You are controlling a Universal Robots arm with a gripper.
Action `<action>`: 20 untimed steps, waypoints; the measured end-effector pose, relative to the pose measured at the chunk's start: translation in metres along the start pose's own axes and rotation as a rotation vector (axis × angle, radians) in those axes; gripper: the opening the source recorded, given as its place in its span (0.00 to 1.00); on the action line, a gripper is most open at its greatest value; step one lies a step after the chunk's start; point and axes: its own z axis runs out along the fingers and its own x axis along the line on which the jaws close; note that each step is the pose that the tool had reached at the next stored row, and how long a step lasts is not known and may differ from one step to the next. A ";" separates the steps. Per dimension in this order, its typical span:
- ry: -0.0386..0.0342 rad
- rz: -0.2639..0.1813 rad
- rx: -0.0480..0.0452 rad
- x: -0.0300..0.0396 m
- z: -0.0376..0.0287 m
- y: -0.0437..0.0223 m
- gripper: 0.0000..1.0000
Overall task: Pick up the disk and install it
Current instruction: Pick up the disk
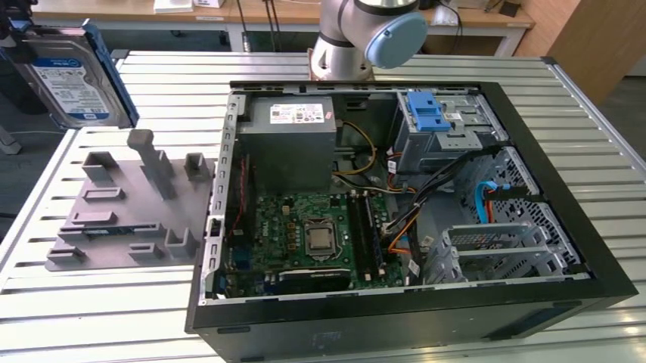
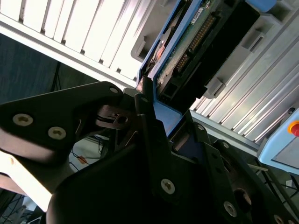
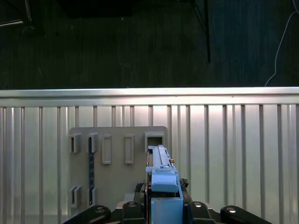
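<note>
silver-metal disk [image 1: 72,74] with a white-and-blue label and a blue plastic bracket, held on edge and clear of the table, at the exterior view's left. it hangs above the grey fixture plate [image 1: 121,204] and well apart from the open computer case [image 1: 565,227]. in the second wrist view the gripper [image 2: 156,107] has its jaws closed onto the disk, one black finger [image 2: 145,100] lying against the bracket's edge; the drive's circuit-board side and connector face that camera. in the first wrist view the disk is seen edge-on, rising from between the jaws over the slotted fixture plate.

inside the case, the grey drive cage [image 1: 444,125] with its blue latch sits at the far corner, beside the power supply [image 1: 287,140] and above a run of loose cables [image 1: 404,219]; the motherboard [image 1: 313,234] lies nearer the viewer. the arm's base [image 1: 364,38] stands behind the case on the slatted aluminium table [image 1: 81,318].

judged from this, the step in hand is carrying the gripped disk. the hold appears to be near one end only, so the free end could swing or slip; smooth, unhurried motion would suit. the disk should pass high over the case wall and stay off the cables. its connector end should be kept in a known orientation, squared to the cage.
</note>
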 end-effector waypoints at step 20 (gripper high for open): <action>0.0000 0.000 0.0000 -0.0001 -0.0287 0.0002 0.36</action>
